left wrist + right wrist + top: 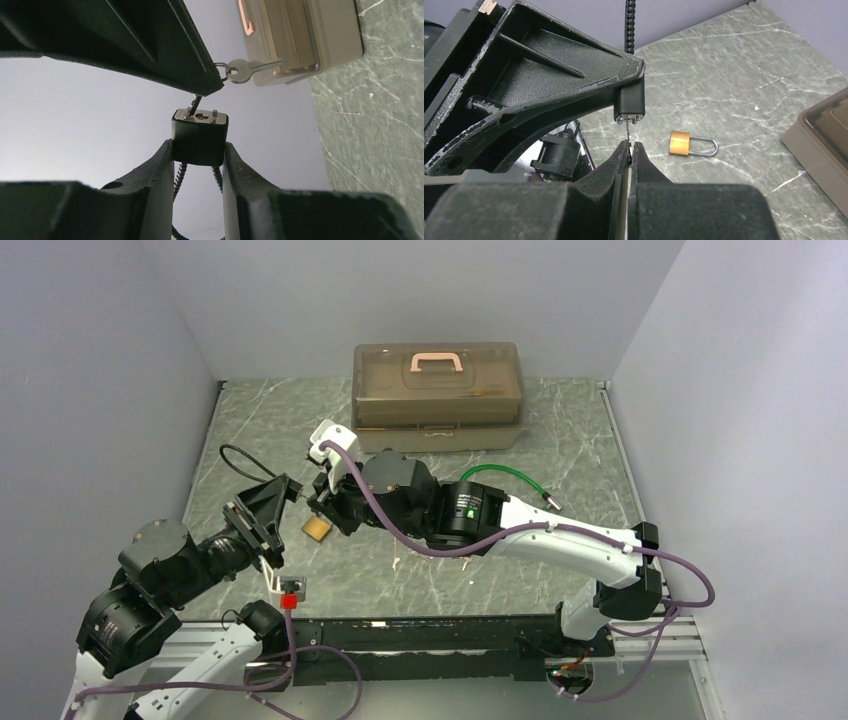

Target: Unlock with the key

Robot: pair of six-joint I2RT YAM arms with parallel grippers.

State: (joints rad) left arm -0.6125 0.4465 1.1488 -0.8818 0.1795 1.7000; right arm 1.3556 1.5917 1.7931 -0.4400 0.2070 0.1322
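Note:
My left gripper is shut on a small black padlock, holding its body by the sides with the keyhole face turned outward. Its black cable shackle loops away behind. My right gripper is shut on a thin key, and the blade's tip touches the black padlock on its keyhole face. In the left wrist view the key blade meets that face just left of the keyhole; I cannot tell whether it is inside. A second silver key dangles from the ring.
A brass padlock with a steel shackle lies on the marble table under the grippers. A tan toolbox with a pink handle stands at the back. A green cable lies behind the right arm.

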